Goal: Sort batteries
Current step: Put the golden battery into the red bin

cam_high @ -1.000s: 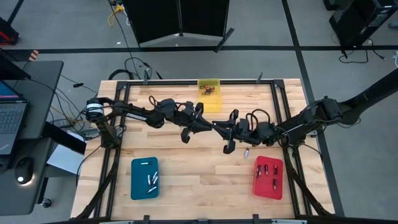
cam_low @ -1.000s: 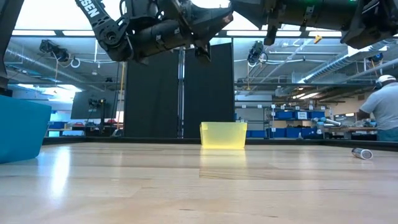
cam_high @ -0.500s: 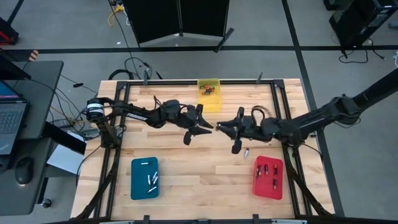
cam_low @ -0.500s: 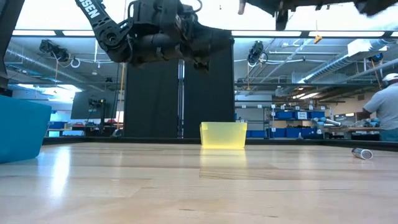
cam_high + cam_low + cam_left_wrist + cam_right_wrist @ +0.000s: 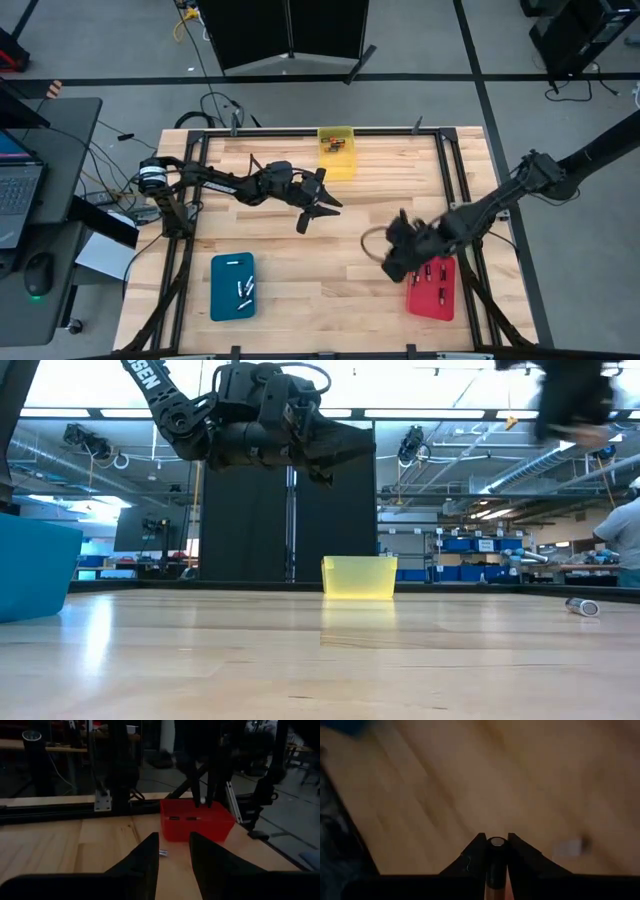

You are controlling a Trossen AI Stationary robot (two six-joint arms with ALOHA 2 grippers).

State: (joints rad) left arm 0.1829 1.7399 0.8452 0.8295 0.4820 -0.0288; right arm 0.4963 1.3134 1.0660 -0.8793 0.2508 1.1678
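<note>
My right gripper (image 5: 393, 258) hangs blurred above the table, just left of the red tray (image 5: 432, 288), shut on a dark battery (image 5: 496, 856). My left gripper (image 5: 318, 212) floats over the table's middle, level and open, with nothing between its fingers (image 5: 172, 855). One loose battery (image 5: 581, 606) lies on its side on the wood, seen past the left fingers as a small cell (image 5: 163, 852) in front of the red tray (image 5: 197, 822). Dark cells lie in the red tray, silvery ones in the blue tray (image 5: 233, 286), and a few in the yellow tray (image 5: 337, 150). My right gripper pinches the battery's sides (image 5: 496, 865) between its two fingertips. The cell lies along the fingers, with its round end (image 5: 496, 841) toward the camera. The fingers slant down from above, and the battery is lifted clear of the table.
The black frame rails (image 5: 196, 190) run along the table's edges. Bare wood lies between the blue and red trays (image 5: 330, 290). A person works at a bench far behind the table (image 5: 625, 540).
My right gripper has pulled away from my left gripper at the table's middle. It has swung toward the near right, ending beside the red tray, and has tipped from about level to pointing down. My left gripper has stayed over the middle.
</note>
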